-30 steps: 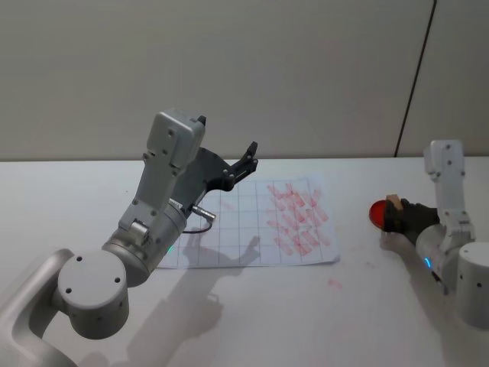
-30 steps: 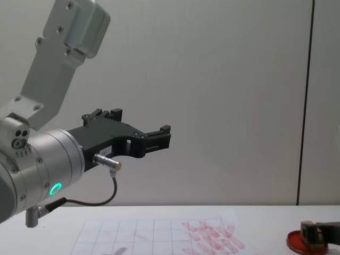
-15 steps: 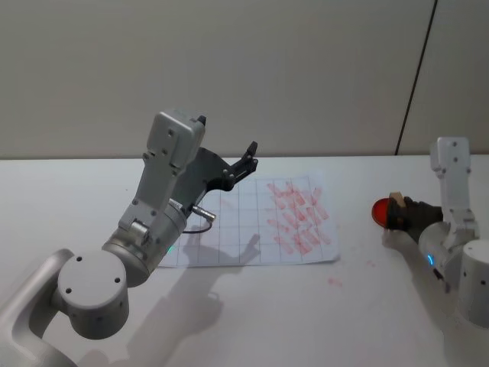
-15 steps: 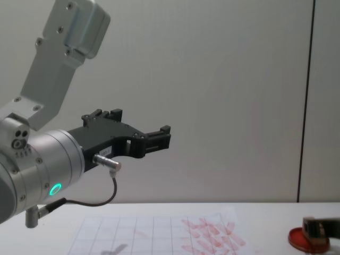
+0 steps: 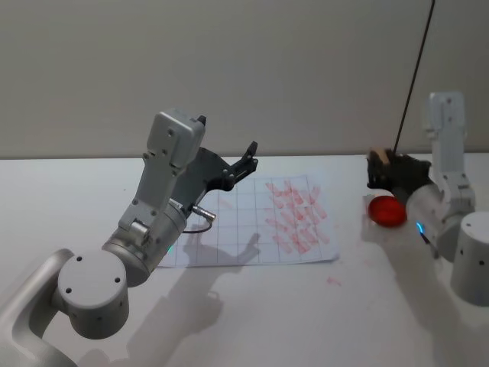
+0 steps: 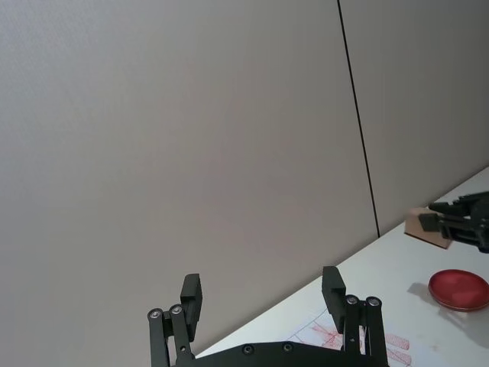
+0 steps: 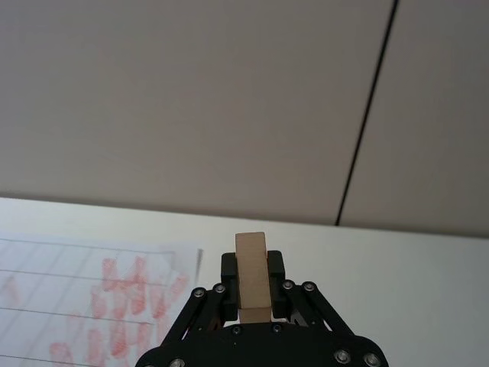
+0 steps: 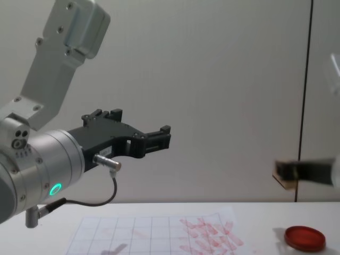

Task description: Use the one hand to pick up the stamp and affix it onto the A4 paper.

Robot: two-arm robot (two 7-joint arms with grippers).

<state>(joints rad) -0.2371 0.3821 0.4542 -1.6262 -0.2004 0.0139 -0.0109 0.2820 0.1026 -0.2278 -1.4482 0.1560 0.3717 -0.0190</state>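
The right gripper point(image 5: 379, 165) hangs in the air off the right side of the paper point(image 5: 248, 233), well clear of its edge. Its fingers are clamped on the two flat sides of the stamp point(image 7: 250, 267), which stands out past the fingertips. The red ink pad point(image 5: 387, 210) lies on the table point(image 5: 306, 321) beyond the same right edge of the paper, below the held stamp and not touching it.

The step in hand looks like the carry: the stamp is up off the pad and has yet to reach the sheet. The next move probably calls for a sideways travel until the stamp is over the paper. It would then need a straight descent with the stamp's face flat to the sheet, so the print comes out whole. The grid squares on the paper's left half look nearly free of prints, with just a faint pink mark or so, while its right half is crowded with red marks.

The left gripper point(image 6: 261, 284) is parked high above the paper's left part, fingers spread wide with nothing between them.

The stamp's printing face cannot be seen, so whether it carries ink is unknown. In the head view the left arm covers the paper's near left corner. In the chest view the right gripper is hard to make out and runs off the frame.
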